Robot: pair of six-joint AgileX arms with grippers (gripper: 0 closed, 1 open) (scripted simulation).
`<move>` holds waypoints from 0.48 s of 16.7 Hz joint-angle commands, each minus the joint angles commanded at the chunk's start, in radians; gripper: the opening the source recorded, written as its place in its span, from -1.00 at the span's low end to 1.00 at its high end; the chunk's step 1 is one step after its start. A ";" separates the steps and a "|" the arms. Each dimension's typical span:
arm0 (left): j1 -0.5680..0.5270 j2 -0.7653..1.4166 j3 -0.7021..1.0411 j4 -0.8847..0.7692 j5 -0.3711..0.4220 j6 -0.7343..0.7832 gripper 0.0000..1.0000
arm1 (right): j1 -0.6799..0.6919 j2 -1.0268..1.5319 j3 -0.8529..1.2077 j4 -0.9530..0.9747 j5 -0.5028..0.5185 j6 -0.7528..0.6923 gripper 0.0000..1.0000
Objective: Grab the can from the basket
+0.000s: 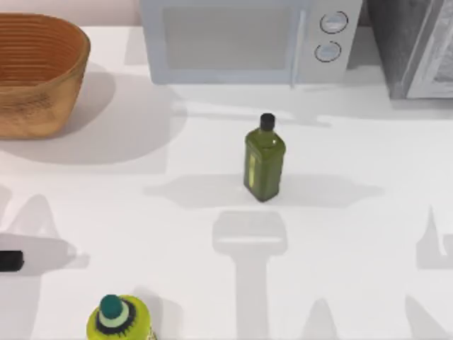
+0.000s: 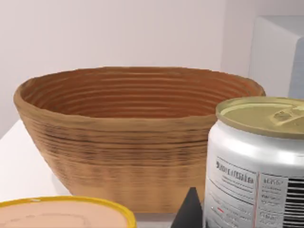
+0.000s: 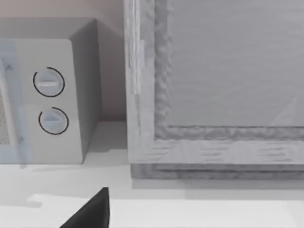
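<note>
The can (image 2: 259,166), silver with a pale gold top and a white printed label, stands upright very close in the left wrist view, in front of the basket and outside it. The basket (image 2: 133,142) is a wide orange-brown wicker bowl with ribbed sides; what lies inside it is hidden. In the top view the basket (image 1: 39,74) sits at the far left corner. One dark fingertip (image 2: 190,211) of my left gripper shows right beside the can. A dark piece of my left arm (image 1: 10,261) pokes in at the table's left edge. One dark fingertip (image 3: 92,211) of my right gripper faces the back right.
A white microwave (image 1: 248,39) stands at the back centre, with a grey cabinet (image 1: 417,46) to its right. A dark-green bottle (image 1: 265,161) stands mid-table. A yellow-green bottle with a teal cap (image 1: 117,319) stands at the front left. A round yellow-rimmed object (image 2: 61,213) lies near the can.
</note>
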 joint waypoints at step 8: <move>0.000 0.041 0.019 0.023 0.020 0.014 -1.00 | 0.000 0.000 0.000 0.000 0.000 0.000 1.00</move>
